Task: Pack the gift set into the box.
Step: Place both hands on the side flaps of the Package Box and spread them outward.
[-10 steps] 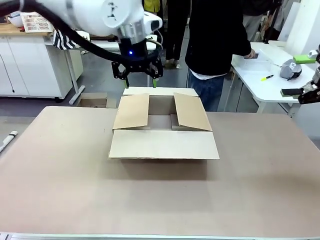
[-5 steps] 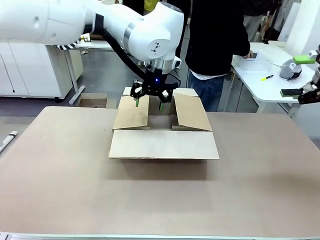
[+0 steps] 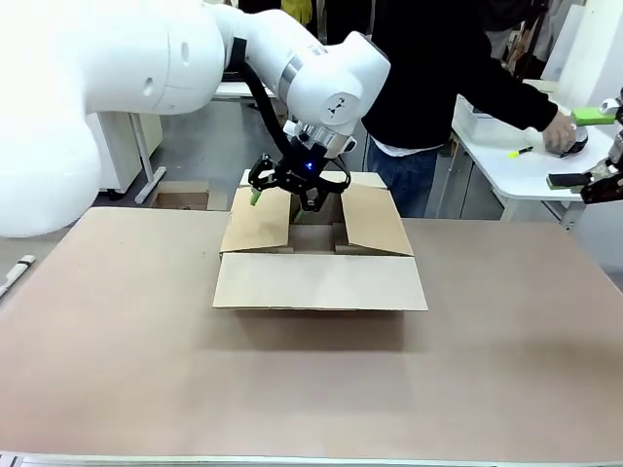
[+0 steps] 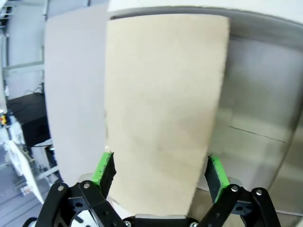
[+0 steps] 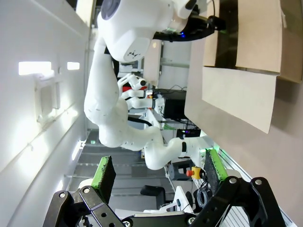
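Spread black tool with green pads (image 4: pixel 161 176) of the left arm is above the open brown cardboard box (image 3: pixel 321 282) on the worktop (image 3: pixel 487 350); its descending fingers could catch the left flap (image 3: pixel 257 217) and bend it.

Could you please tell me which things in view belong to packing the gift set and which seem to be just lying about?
For the job:
- large brown cardboard box with open flaps
- left gripper, black with green pads

Just lying about, it seems:
- yellow marker on the white side table
- white tube at the left
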